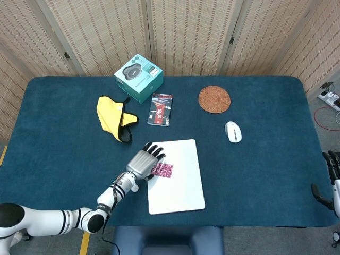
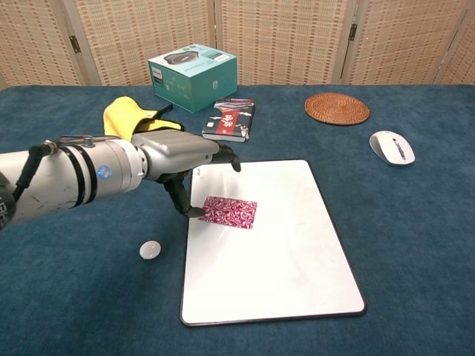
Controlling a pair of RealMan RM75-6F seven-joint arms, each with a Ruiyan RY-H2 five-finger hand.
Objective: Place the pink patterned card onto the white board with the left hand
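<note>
Left hand (image 2: 182,159) is letting go of 1 pink card (image 2: 230,212).

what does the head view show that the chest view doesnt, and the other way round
Only the head view shows the right hand at the table's right edge, plus the floor and cable beyond it. The chest view adds no object of its own; only it gives a side-on look at the left hand's thumb touching the card's near-left corner. Both show the left hand, the pink patterned card on the white board, the teal box and the mouse.
</note>
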